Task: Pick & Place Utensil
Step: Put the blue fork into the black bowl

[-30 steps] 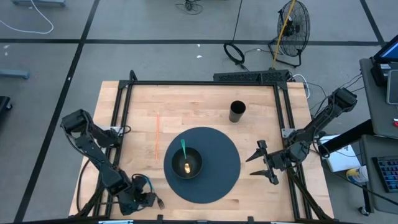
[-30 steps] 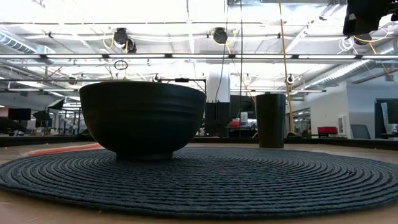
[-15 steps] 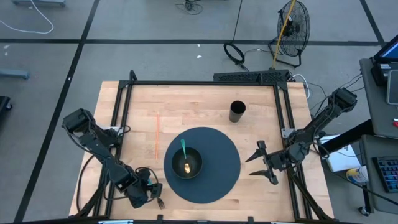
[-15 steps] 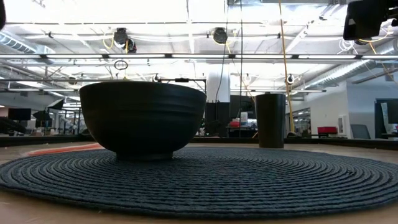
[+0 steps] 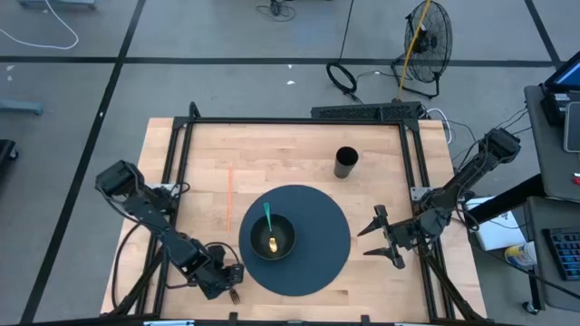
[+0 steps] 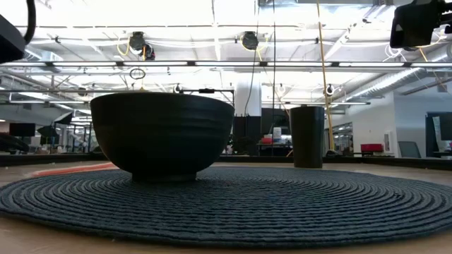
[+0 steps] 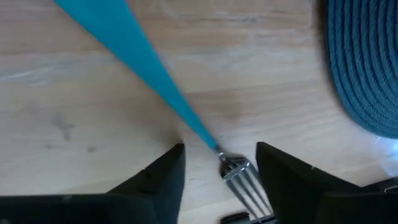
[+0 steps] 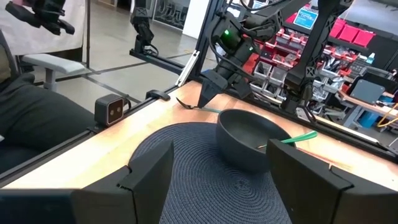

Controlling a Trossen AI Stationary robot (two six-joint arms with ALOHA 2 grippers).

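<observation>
While your left claw [image 7: 219, 163] stands apart over the teal-handled fork [image 7: 239, 177] lying on the bench [image 5: 299, 140] beside the mat [image 5: 322, 244], centre on its neck before closing; right claw [image 5: 384, 235] waits apart

A dark bowl [image 5: 273, 237] is sitting on the round mat [image 5: 317, 263] with a green-handled utensil [image 5: 268, 220] in it. 2 arms are hanging at the table's [image 5: 272, 149] sides.

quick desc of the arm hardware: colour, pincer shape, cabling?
Both arms are dark, jointed links with blocky joint housings. The left pincer has two wedge-shaped black fingers; the right pincer has broader, angular black fingers. Black cables loop beside the left arm's base, and lighter cables trail by the right arm.
</observation>
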